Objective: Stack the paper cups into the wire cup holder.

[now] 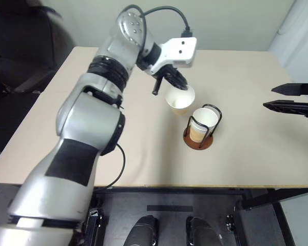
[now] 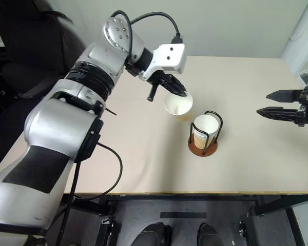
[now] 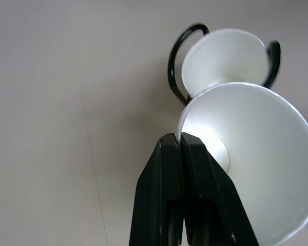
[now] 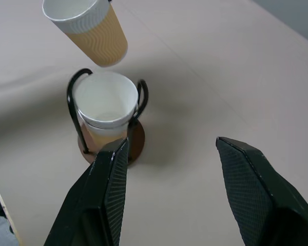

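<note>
Beige and matte, the rectangular tabletop (image 1: 92, 148) is spread under both arms. Over it the silver left arm (image 1: 87, 128) is stretched forward and bent inward at the wrist, so that the left gripper (image 2: 178, 93) is angled down to the right above the middle of the table. Its two black fingers (image 3: 187, 169) are pressed together on the white rim of a tan, tapered paper cup (image 2: 179, 106), one finger inside the wall and one outside; the held cup is carried tilted in the air, just beside and above the wire cup holder (image 4: 138, 100). That small stand of black wire loops on a round reddish-brown disc (image 1: 198, 142) is seen upright near the table's centre, with two nested tan paper cups (image 4: 105, 110) inside the loops. At the table's right side the right gripper (image 1: 292, 97) is held level, well apart from the holder, its black fingers (image 4: 110, 189) spread with nothing between them. Most of the right arm is cut off by the frame edge.
</note>
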`<move>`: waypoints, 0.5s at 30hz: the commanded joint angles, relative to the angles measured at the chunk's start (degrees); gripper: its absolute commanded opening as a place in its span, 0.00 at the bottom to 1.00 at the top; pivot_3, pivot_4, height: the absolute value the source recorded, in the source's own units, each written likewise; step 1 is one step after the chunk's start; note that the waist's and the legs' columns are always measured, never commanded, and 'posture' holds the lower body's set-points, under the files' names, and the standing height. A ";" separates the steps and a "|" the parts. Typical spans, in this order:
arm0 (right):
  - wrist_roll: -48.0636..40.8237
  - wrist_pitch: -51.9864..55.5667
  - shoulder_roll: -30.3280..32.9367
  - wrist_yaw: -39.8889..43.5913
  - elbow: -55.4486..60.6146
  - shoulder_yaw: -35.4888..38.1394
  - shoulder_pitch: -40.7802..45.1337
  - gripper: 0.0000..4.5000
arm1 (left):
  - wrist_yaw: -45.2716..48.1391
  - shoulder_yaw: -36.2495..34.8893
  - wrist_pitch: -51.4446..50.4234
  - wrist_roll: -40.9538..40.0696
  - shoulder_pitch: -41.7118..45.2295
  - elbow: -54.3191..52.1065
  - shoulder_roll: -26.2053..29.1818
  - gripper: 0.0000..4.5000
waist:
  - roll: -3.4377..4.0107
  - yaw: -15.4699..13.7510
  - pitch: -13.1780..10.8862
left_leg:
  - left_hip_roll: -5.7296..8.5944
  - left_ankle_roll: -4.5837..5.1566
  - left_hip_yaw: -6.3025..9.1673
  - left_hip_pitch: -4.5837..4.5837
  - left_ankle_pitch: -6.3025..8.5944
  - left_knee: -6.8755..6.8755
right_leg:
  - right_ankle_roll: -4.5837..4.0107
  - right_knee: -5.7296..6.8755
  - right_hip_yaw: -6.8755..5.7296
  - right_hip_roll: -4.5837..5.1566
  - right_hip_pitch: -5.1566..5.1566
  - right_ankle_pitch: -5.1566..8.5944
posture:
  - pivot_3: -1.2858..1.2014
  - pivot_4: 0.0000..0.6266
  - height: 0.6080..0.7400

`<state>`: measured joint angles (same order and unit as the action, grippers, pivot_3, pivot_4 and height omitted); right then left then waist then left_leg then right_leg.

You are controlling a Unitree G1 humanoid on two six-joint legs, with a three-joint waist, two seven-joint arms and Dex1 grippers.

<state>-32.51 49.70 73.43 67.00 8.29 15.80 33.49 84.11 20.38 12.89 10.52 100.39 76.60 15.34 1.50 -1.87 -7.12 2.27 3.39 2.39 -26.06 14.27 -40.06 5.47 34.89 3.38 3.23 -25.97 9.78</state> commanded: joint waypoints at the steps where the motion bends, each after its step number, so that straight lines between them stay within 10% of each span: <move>1: -0.60 -0.08 2.57 0.53 0.65 3.86 -0.73 0.60 | -1.50 -2.40 -0.26 0.47 3.15 -0.12 -0.90 0.01 | 0.00 -0.08 -0.01 | -0.03 0.02 0.01 -0.02 0.02 -0.02 | 0.02 -0.02 0.04 0.06 0.00 0.02 | 0.52 0.24 1.00; 15: -0.68 -0.15 5.22 1.21 0.13 6.61 -3.65 0.60 | -4.08 -5.95 -0.27 1.99 6.97 0.04 -4.33 0.01 | -0.04 -0.25 -0.04 | -0.01 0.09 -0.13 0.03 0.12 -0.11 | 0.10 0.02 0.06 0.06 0.06 0.07 | 0.52 0.24 1.00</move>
<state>-32.52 49.83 77.22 68.06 7.83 19.45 29.70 80.75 15.78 12.18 12.22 104.51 76.85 11.04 1.46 -2.12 -7.16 2.27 3.48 2.27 -26.03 14.39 -40.18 5.57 34.91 3.43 3.27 -25.92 9.85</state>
